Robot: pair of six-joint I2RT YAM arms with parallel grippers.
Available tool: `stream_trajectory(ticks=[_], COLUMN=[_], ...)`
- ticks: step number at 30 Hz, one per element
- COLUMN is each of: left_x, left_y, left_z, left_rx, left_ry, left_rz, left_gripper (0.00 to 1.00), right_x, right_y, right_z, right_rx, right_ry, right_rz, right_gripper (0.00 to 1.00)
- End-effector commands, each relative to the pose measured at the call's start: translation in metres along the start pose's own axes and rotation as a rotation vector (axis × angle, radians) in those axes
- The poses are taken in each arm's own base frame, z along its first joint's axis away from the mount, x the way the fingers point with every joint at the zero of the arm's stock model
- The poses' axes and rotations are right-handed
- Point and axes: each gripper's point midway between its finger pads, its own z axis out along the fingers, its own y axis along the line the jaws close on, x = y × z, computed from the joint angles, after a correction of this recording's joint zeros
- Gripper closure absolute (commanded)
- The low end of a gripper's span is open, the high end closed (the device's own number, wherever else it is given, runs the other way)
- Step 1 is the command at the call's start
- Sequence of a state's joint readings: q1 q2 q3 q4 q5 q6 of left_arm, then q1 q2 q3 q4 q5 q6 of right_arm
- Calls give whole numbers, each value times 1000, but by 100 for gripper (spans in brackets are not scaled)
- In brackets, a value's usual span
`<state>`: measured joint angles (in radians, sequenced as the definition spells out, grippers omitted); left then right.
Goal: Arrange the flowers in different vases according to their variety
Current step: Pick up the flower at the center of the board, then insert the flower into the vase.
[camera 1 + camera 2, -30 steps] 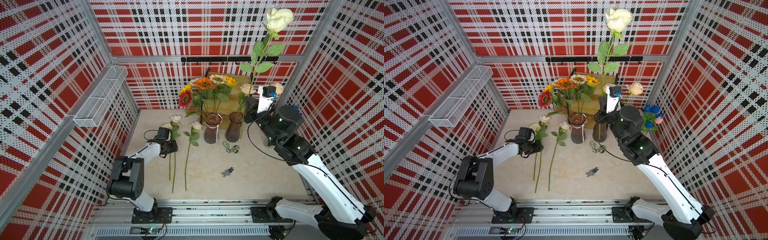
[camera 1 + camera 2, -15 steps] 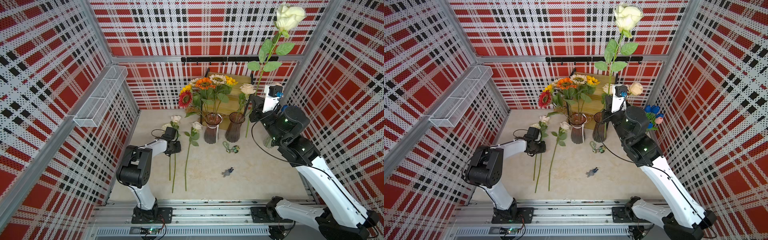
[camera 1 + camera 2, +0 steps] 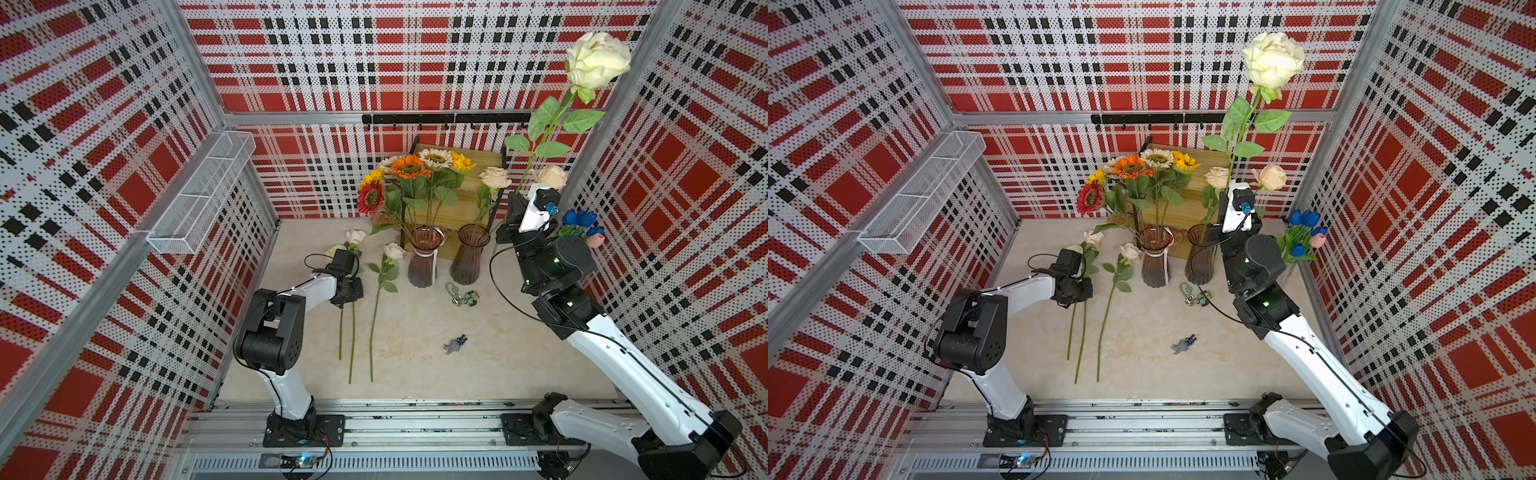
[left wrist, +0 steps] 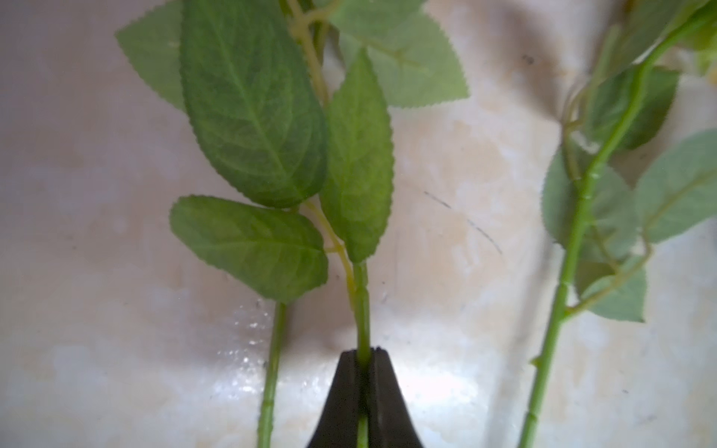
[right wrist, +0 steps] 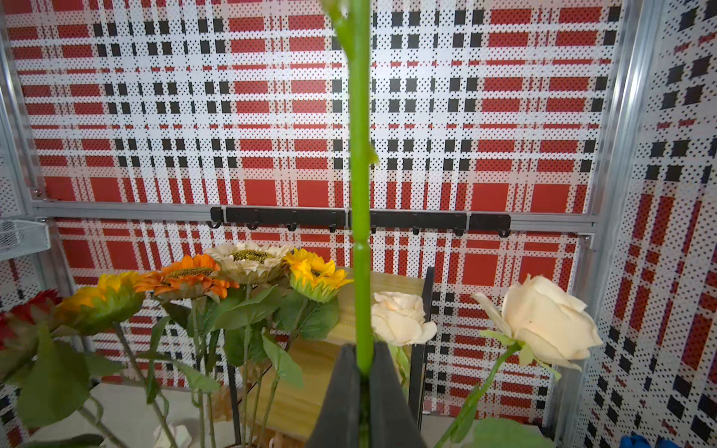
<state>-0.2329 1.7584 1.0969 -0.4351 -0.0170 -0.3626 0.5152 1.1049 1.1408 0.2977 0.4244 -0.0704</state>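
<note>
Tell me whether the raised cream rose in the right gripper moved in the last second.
Yes. The raised cream rose shifted sideways: its stem crossed the black hook rail before, now it crosses nearer the rail's right end, toward the corner post.

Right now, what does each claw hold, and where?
Left claw: middle lying rose, stem below its leaves. Right claw: upright cream rose, low on its stem.

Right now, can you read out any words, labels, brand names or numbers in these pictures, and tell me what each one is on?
No text can be read anywhere.
White strip on the pinkish vase: no lettering can be made out.
Keychain charms on the table: too small to tell.
Wooden shelf: no markings visible.
</note>
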Motion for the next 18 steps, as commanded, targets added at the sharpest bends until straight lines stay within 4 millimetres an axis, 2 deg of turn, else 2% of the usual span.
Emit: stream_trajectory(ticks=[1, 5, 9, 14, 18], left_x=[-41, -60, -71, -71, -67], left_y=[-28, -33, -30, -22, -11], left_z=[-49, -87, -121, -156, -174], left_rx=[38, 51, 52, 48, 32], left_ry=[-142, -221, -293, -360, -394], left_rz=[30, 27, 17, -23, -44], left_gripper=[100, 100, 100, 100, 100], right_x=[-23, -13, -1, 18, 37], right_y=[-12, -18, -20, -15, -6], right_z=[10, 25, 38, 58, 70], right_rx=[37, 41, 33, 9, -13], right_ry=[-123, -128, -122, -111, -101], right_rz=[40, 52, 65, 90, 102], right_gripper=[100, 100, 100, 100, 100])
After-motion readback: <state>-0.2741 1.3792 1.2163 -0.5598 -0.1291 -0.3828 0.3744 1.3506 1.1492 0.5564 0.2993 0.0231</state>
